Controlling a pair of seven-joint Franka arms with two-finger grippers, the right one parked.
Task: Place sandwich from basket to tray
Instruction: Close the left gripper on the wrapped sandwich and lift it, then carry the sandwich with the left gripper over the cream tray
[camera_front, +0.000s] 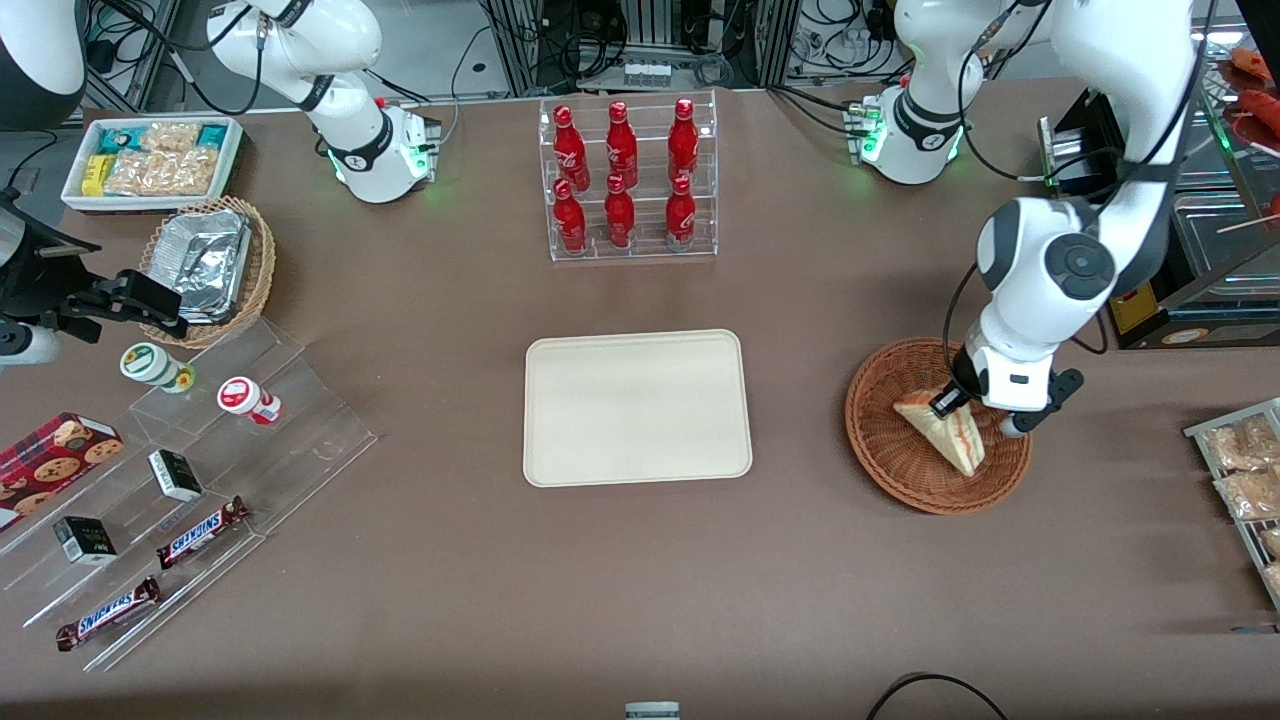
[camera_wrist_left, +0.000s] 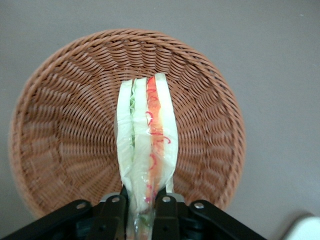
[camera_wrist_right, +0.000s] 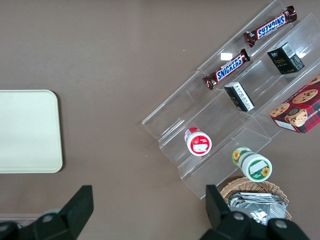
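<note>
The sandwich (camera_front: 945, 430) is a wrapped wedge with red and green filling, and its filling edge (camera_wrist_left: 148, 140) faces the wrist camera. It is over the middle of the reddish-brown woven basket (camera_front: 890, 445), whose rim (camera_wrist_left: 40, 95) rings it in the wrist view. My left gripper (camera_front: 950, 400) is shut on the sandwich's narrow end, its black fingers (camera_wrist_left: 114, 212) pressing the wrap from both sides. I cannot tell whether the sandwich still touches the basket. The cream tray (camera_front: 637, 407) lies bare at the table's middle, toward the parked arm from the basket.
A clear rack of red bottles (camera_front: 626, 180) stands farther from the front camera than the tray. Wrapped pastries on a wire rack (camera_front: 1245, 470) sit at the working arm's end. A stepped acrylic shelf with snacks (camera_front: 190, 470), a foil-filled tan basket (camera_front: 215, 265) and a white snack bin (camera_front: 152, 160) lie toward the parked arm's end.
</note>
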